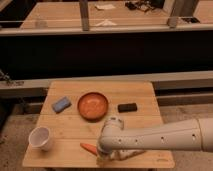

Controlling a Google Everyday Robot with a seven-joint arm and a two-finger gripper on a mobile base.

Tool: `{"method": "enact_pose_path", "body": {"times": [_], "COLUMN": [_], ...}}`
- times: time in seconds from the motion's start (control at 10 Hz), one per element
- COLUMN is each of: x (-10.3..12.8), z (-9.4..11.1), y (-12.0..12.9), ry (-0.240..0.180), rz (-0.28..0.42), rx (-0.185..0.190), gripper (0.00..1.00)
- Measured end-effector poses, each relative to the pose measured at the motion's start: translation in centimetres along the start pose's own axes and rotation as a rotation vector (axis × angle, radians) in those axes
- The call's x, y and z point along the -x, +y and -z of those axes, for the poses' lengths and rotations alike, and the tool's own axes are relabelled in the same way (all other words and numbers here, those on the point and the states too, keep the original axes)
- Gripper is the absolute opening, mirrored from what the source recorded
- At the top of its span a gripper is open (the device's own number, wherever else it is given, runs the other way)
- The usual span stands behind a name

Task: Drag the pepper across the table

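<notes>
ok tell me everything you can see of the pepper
The pepper is small, slim, orange and tapered, lying flat on the light wooden table near its front edge, right of the white cup. Its right end disappears behind the robot's wrist; the claw hangs there, so contact can't be confirmed.
</notes>
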Motion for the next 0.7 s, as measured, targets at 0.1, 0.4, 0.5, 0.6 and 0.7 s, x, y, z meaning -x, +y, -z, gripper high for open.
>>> {"method": "enact_pose_path", "body": {"times": [0.1, 0.4, 0.5, 0.6, 0.7], "x": [0.02, 0.09, 0.12, 0.21, 0.25], "z": [0.02, 0.03, 0.04, 0.0, 0.0], "y": [-0.04, -0.09, -0.09, -0.12, -0.13], "ry": [0.0, -0.002, -0.003, -0.004, -0.004], "rz": [-0.002, -0.011, -0.013, -0.017, -0.019], "rx": [0.0, -0.001, -0.001, 0.0, 0.0], "gripper": [0.68, 0.68, 0.68, 0.68, 0.68]}}
